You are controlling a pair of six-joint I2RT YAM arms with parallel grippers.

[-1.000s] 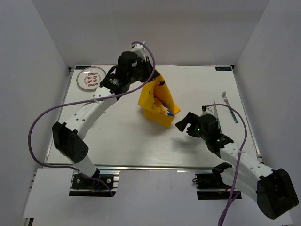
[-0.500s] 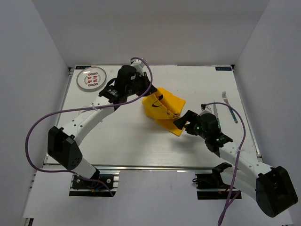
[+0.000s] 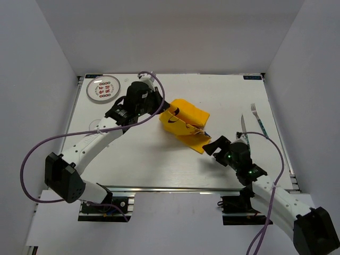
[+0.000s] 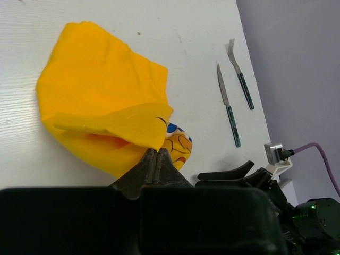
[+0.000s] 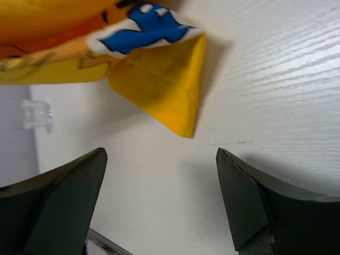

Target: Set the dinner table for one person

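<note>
The white dinner table [image 3: 133,154] carries a crumpled yellow Pikachu-print cloth [image 3: 186,119] near its middle. My left gripper [image 3: 162,110] is shut on the cloth's left edge; in the left wrist view the jaws [image 4: 154,152] are pressed together with the cloth [image 4: 101,106] folded over their tips. My right gripper [image 3: 212,144] is open and empty, just off the cloth's near right corner. In the right wrist view that corner [image 5: 164,85] lies on the table ahead of the gripper [image 5: 161,154], apart from both fingers.
A knife [image 3: 243,126] and a fork [image 3: 258,118] with dark green handles lie side by side at the right edge; they also show in the left wrist view, knife [image 4: 227,103] and fork [image 4: 240,79]. A clear round plate [image 3: 103,88] sits at the far left corner.
The left gripper came down and toward the near left, lowering the hanging cloth into a heap on the table. The right gripper drew back from the cloth's corner toward the near edge.
</note>
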